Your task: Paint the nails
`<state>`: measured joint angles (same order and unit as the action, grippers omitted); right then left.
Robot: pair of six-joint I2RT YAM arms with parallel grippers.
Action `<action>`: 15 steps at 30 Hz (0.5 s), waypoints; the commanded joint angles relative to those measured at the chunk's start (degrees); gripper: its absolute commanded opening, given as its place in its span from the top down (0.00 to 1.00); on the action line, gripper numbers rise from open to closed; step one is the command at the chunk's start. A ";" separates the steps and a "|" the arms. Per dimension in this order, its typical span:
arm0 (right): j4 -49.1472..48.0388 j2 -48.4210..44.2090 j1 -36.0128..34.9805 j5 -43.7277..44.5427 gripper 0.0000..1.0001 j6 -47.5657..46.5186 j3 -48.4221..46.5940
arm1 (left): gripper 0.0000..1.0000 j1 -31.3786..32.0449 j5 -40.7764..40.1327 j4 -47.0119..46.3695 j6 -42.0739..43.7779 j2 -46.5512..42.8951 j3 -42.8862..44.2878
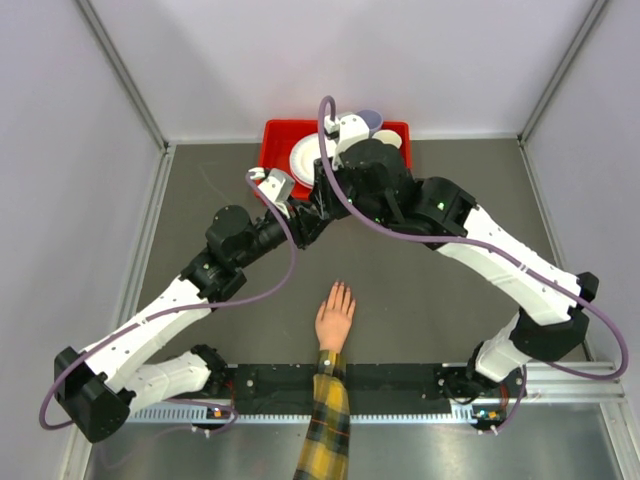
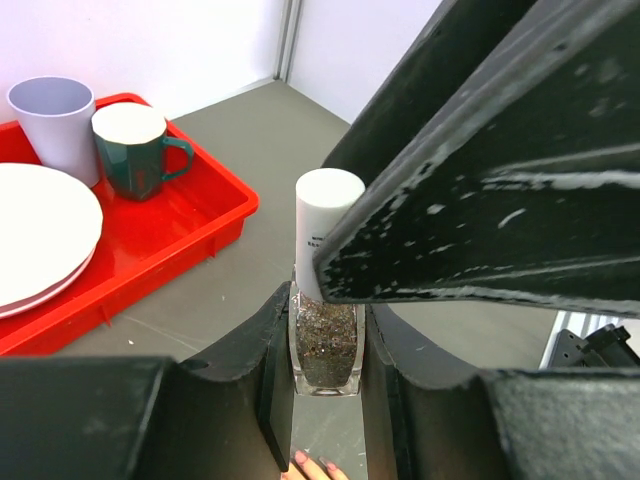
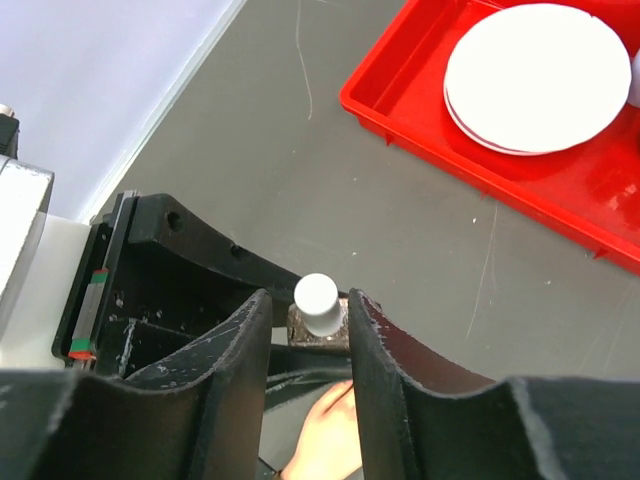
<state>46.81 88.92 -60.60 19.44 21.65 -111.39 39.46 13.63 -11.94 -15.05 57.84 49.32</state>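
Left gripper (image 2: pixel 325 335) clamped hard on bottle (image 2: pixel 324 350). Right gripper (image 3: pixel 308 312) part-open, straddling cap (image 3: pixel 316 297), no pinch yet. Nails (image 1: pixel 340 289) lie on tabletop (image 1: pixel 430 300), nearer the bases. I fear an off-centre squeeze could tilt the bottle and spill polish.

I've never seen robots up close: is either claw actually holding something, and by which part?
The left gripper clamps the small clear bottle by its glass body. The right gripper straddles its white cap, with gaps showing on either side.
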 commanded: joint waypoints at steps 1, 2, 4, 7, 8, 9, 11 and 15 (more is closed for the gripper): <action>-3.12 0.55 -0.84 -1.16 0.65 -0.82 0.30 | 1.00 0.26 0.08 -4.05 -0.95 -1.42 0.60; -3.12 0.55 -0.84 -1.33 0.67 -0.82 0.39 | 1.00 0.26 0.17 -4.05 -0.95 -1.51 0.51; -3.12 0.46 -0.84 -1.42 0.70 -0.91 0.56 | 1.00 0.26 0.17 -4.14 -1.03 -2.03 0.25; -2.86 0.37 -0.84 -1.42 0.78 -1.08 0.83 | 1.00 0.26 1.22 -4.84 -0.86 -2.65 -0.36; -2.95 0.20 -0.84 -1.95 0.83 -1.26 0.91 | 1.00 0.26 1.75 -5.80 -0.77 -2.82 -0.54; -2.95 0.11 -0.84 -2.21 0.88 -1.78 1.00 | 1.00 0.26 2.36 -6.33 -0.60 -2.91 -0.80; -3.04 -0.85 -0.75 -3.26 1.00 -2.75 1.62 | 1.00 0.26 4.73 -8.61 -0.77 -3.70 -1.68; -4.88 -4.19 -0.14 -12.56 1.00 -11.95 4.69 | 1.00 0.18 13.41 -12.82 -0.86 -5.98 -3.44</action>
<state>45.45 88.36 -60.58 16.75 17.41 -109.14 39.22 15.94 -13.39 -15.40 55.55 46.61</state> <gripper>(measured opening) 0.063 0.315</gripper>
